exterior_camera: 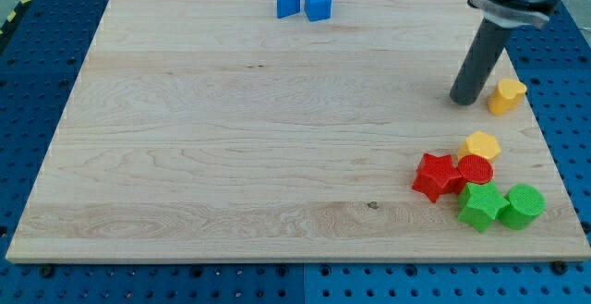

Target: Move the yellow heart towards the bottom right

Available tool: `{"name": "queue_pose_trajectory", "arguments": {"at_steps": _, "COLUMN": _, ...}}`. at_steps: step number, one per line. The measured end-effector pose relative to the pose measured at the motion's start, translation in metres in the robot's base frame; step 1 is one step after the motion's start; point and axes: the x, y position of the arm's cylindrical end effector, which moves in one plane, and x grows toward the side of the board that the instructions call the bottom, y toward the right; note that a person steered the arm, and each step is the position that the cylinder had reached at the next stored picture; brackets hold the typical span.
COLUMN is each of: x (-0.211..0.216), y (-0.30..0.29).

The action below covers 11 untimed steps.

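1. Nearest the view's bottom, at the right, sits a tight cluster: a green star-like block touching a green cylinder, with a red star-like block and a red cylinder just above them.
2. A yellow hexagonal block rests at the top of that cluster, touching the red cylinder.
3. Farther up, close to the right edge of the table, stands the yellow heart, the task's block. It is well apart from the cluster, with bare wood between it and the yellow hexagon.
4. The tip of the dark rod stands just beside the heart on its left, at about the same height in the view. Whether the two touch cannot be made out; a thin gap seems to show.
5. There is no pincer on this arm, so no open or closed state can be told; the rod alone does the pushing.
6. At the far edge, near the view's top centre, two blue blocks sit side by side, away from all the rest.
7. Judged from this layout, the task is only partly along: the heart is already at the right side but remains above the cluster. What is left is a push toward the view's bottom, and for that the tip probably needs to get above the heart.
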Motion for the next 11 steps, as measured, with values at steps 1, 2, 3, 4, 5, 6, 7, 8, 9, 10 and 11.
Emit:
{"name": "queue_pose_trajectory", "arguments": {"at_steps": 1, "x": -0.03, "y": 0.037}}
{"name": "queue_pose_trajectory", "arguments": {"at_steps": 2, "x": -0.037, "y": 0.052}}
{"name": "queue_pose_trajectory", "arguments": {"at_steps": 3, "x": -0.033, "y": 0.052}}
{"name": "queue_pose_trajectory", "arguments": {"at_steps": 4, "x": -0.016, "y": 0.052}}
{"name": "queue_pose_trajectory", "arguments": {"at_steps": 5, "x": 0.001, "y": 0.052}}
{"name": "queue_pose_trajectory", "arguments": {"at_steps": 6, "x": 0.019, "y": 0.052}}
{"name": "queue_pose_trajectory", "arguments": {"at_steps": 7, "x": 0.037, "y": 0.052}}
{"name": "queue_pose_trajectory", "arguments": {"at_steps": 8, "x": 0.056, "y": 0.052}}
{"name": "queue_pose_trajectory", "arguments": {"at_steps": 9, "x": 0.075, "y": 0.052}}
{"name": "queue_pose_trajectory", "arguments": {"at_steps": 10, "x": 0.084, "y": 0.052}}
{"name": "queue_pose_trajectory", "arguments": {"at_steps": 11, "x": 0.084, "y": 0.067}}
